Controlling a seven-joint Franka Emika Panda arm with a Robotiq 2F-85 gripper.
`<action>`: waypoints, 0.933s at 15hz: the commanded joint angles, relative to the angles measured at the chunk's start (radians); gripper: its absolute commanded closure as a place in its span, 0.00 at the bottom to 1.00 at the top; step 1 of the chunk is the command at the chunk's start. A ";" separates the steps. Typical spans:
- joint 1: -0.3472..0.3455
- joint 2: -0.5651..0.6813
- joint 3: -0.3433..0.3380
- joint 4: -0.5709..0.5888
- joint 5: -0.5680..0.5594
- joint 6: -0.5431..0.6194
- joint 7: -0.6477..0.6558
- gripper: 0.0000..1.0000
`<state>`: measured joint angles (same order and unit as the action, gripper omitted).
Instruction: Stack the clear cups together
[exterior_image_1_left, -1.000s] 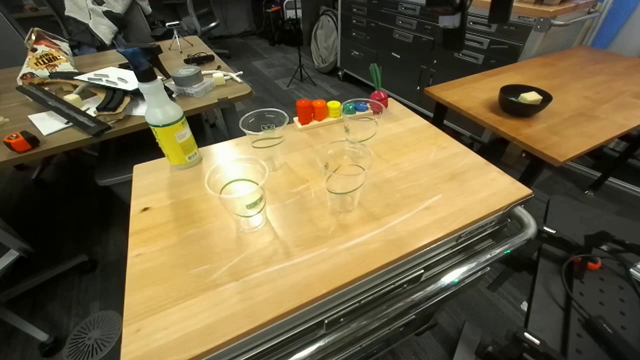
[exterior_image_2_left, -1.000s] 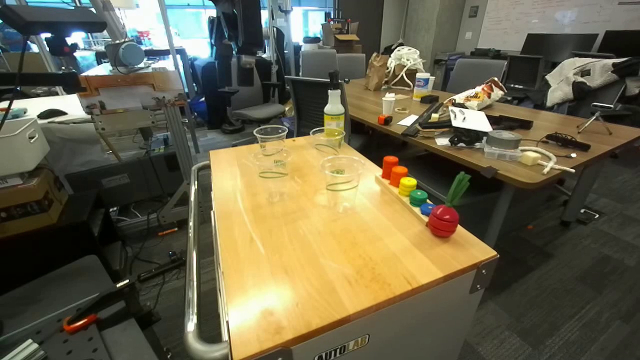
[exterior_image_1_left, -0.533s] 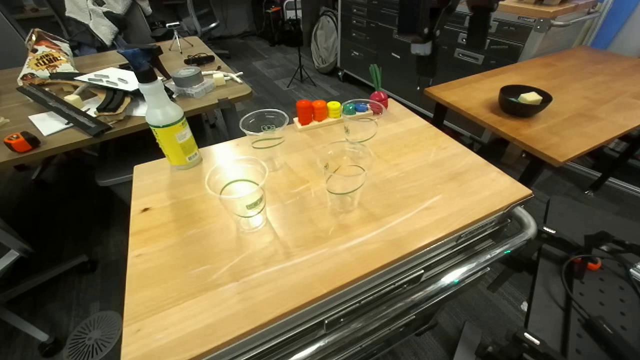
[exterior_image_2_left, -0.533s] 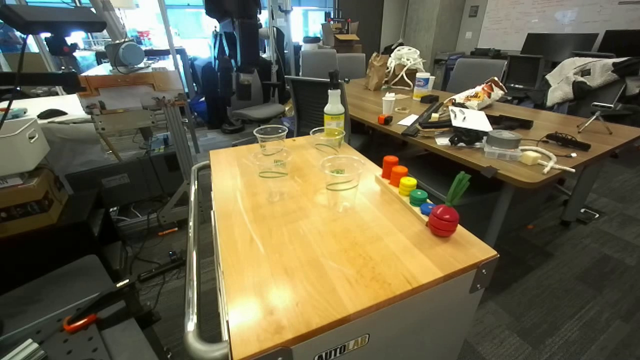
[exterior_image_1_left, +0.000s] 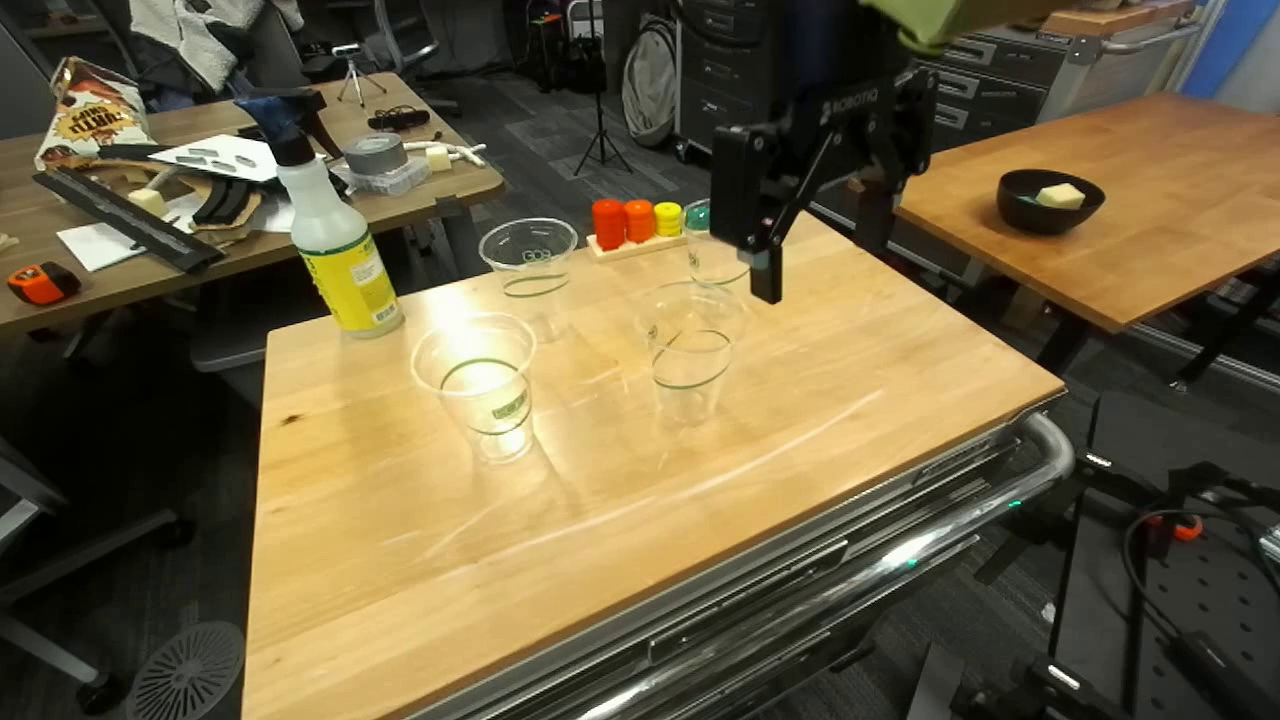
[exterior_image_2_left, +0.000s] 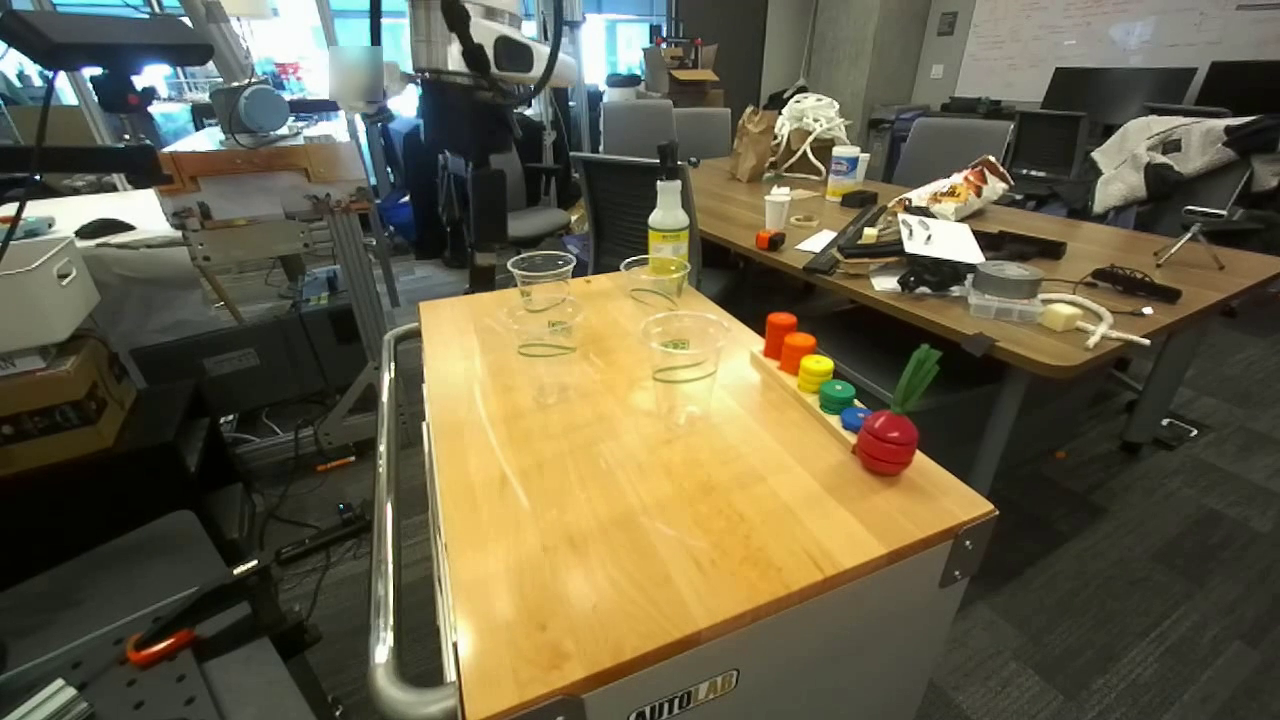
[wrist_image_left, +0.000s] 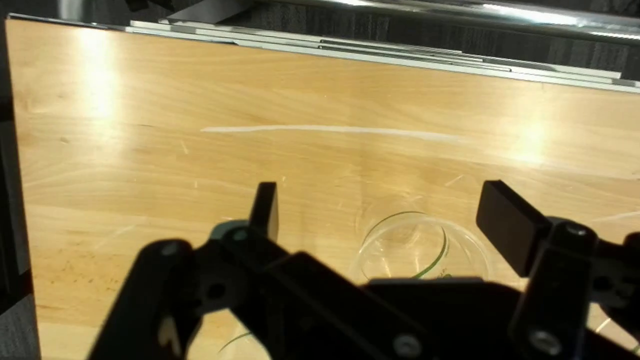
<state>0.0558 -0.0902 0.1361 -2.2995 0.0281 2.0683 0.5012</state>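
Note:
Several clear cups with green bands stand upright and apart on the wooden tabletop. In an exterior view there is a front left cup (exterior_image_1_left: 475, 385), a back left cup (exterior_image_1_left: 530, 260), a front right cup (exterior_image_1_left: 690, 350) and a back right cup (exterior_image_1_left: 712, 265). In that view my gripper (exterior_image_1_left: 822, 250) partly hides the back right cup. My gripper (wrist_image_left: 385, 207) is open and empty, its fingers spread wide above the table. In the wrist view one cup (wrist_image_left: 415, 245) lies between and below the fingers, half hidden by the gripper body. Parts of other cups show at the lower edge.
A yellow-green spray bottle (exterior_image_1_left: 350, 265) stands at the table's back left corner. Colourful stacking toys (exterior_image_2_left: 815, 372) and a red radish toy (exterior_image_2_left: 887, 440) line the back edge. A metal handle (exterior_image_1_left: 960, 525) runs along the front of the wooden cart top (exterior_image_1_left: 600, 560).
My gripper has come down from the top edge and now hangs lower, over the table's right part in an exterior view. The cups, bottle and toys have not moved.

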 joint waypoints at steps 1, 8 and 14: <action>0.015 0.021 0.003 -0.047 -0.007 0.142 0.087 0.00; 0.015 0.101 -0.016 -0.045 -0.105 0.305 0.252 0.00; 0.022 0.184 -0.039 -0.014 -0.175 0.348 0.339 0.26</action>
<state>0.0626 0.0458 0.1167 -2.3482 -0.1221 2.3891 0.7999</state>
